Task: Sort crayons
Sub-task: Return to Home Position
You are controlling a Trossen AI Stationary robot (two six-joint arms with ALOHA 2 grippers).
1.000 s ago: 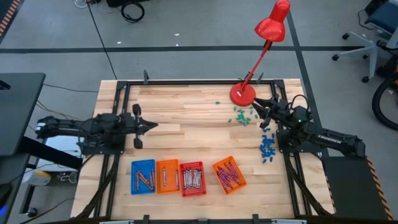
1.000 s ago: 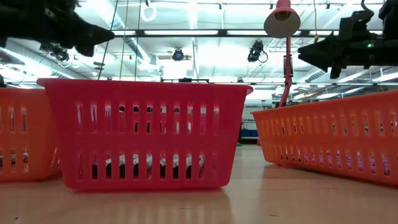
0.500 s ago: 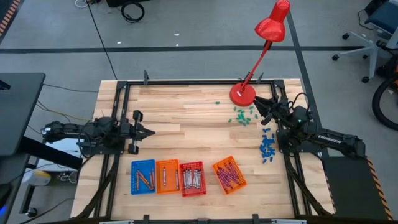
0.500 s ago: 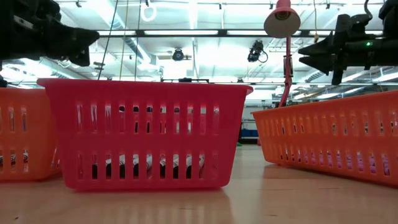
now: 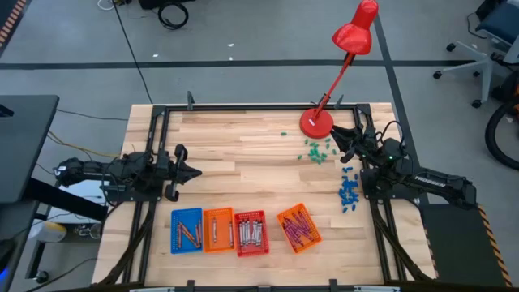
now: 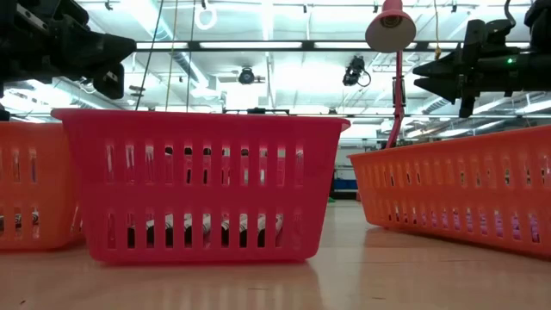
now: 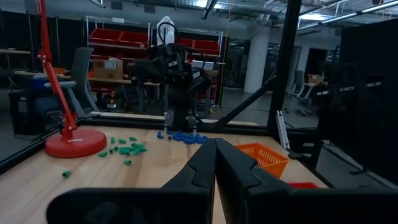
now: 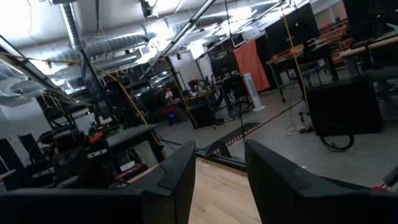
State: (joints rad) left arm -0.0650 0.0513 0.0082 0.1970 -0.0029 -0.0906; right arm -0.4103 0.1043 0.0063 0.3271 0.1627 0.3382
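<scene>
- Pale wooden desk (image 5: 243,138) inside a black frame, with grey workshop floor all round it
- Along the near edge stand four small bins in a row: a blue bin (image 5: 186,211), an orange bin (image 5: 218,212), a red bin (image 5: 250,213) and, a little apart and turned askew, a second orange bin (image 5: 289,210)
- All the crayons (image 5: 250,235) in view lie inside these bins: orange ones in the blue bin and purple ones in the askew bin, while the colours in the middle two are hard to tell
- A red lamp (image 5: 316,123) stands on its round base at the far right of the desk, with loose green bits (image 5: 315,151) just beside it and blue bits (image 5: 349,191) nearer the right arm
- The left hand (image 7: 215,142) hangs above bare wood at the left edge, well apart from the bins; its two fingers (image 7: 202,171) are pressed together with nothing between them
- The right hand (image 8: 219,149) hangs above the desk beside the lamp base, over the green bits; its fingers (image 8: 180,171) are spread, a clear gap between them, and they grip nothing
</scene>
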